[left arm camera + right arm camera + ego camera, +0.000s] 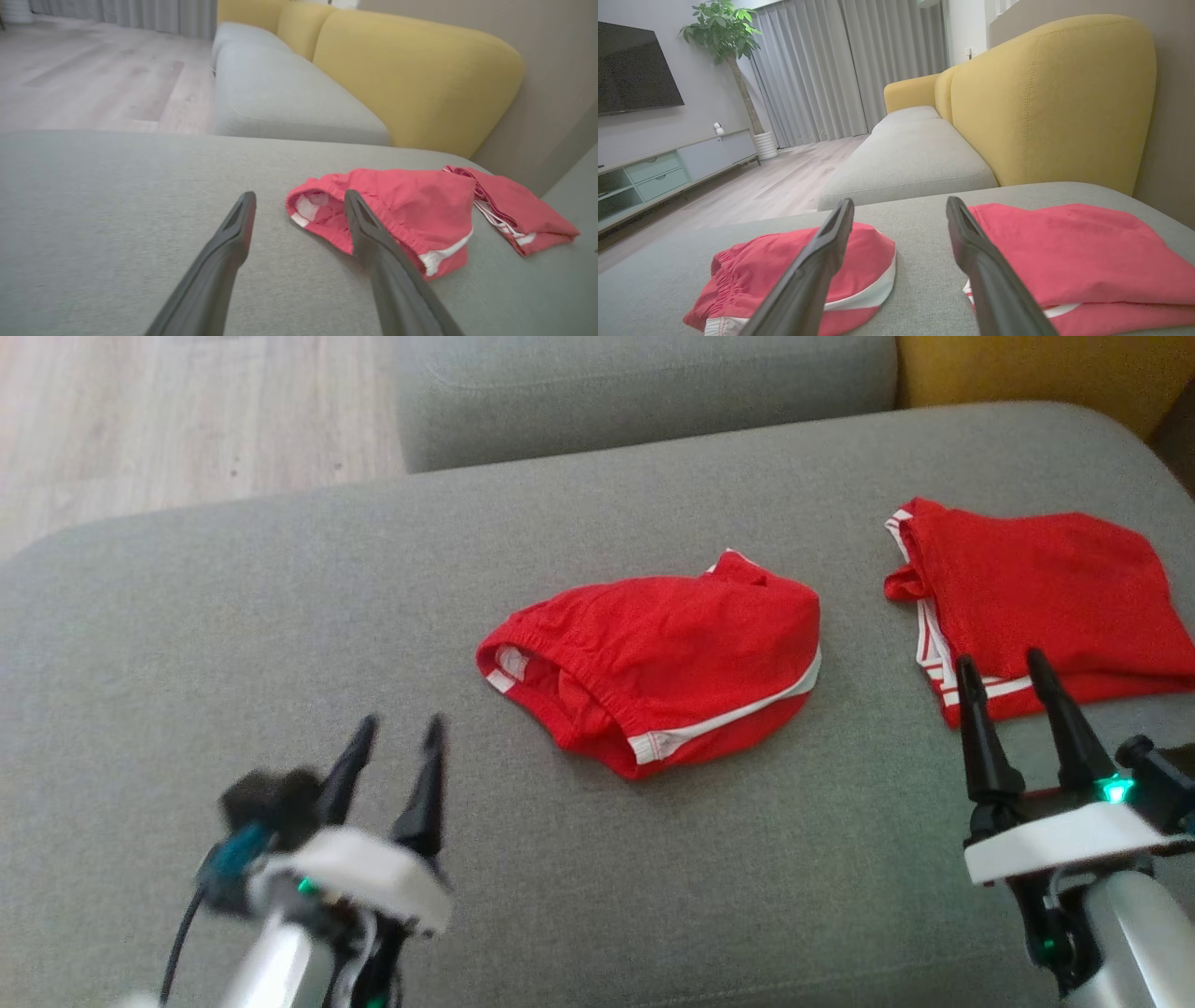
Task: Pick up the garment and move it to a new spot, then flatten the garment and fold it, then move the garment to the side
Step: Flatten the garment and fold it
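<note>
Left end effector (402,721) is spread wide and empty, hovering over the grey cushion (233,616) near the crumpled red shorts (653,663). Right end effector (998,658) is equally wide and empty, tips at the near edge of a folded red garment (1046,588); contact unclear. Shorts lie mid-cushion, apart from the folded piece. Yellow backrest (420,79) behind, wood floor (140,411) beyond.

No readable text, brand, number or sign is showing in any view. A small white patch (510,663) is sitting just inside the elastic waistband of the crumpled red fabric shorts with white trim (672,653). It may be a label, but nothing on it is resolving into letters.
</note>
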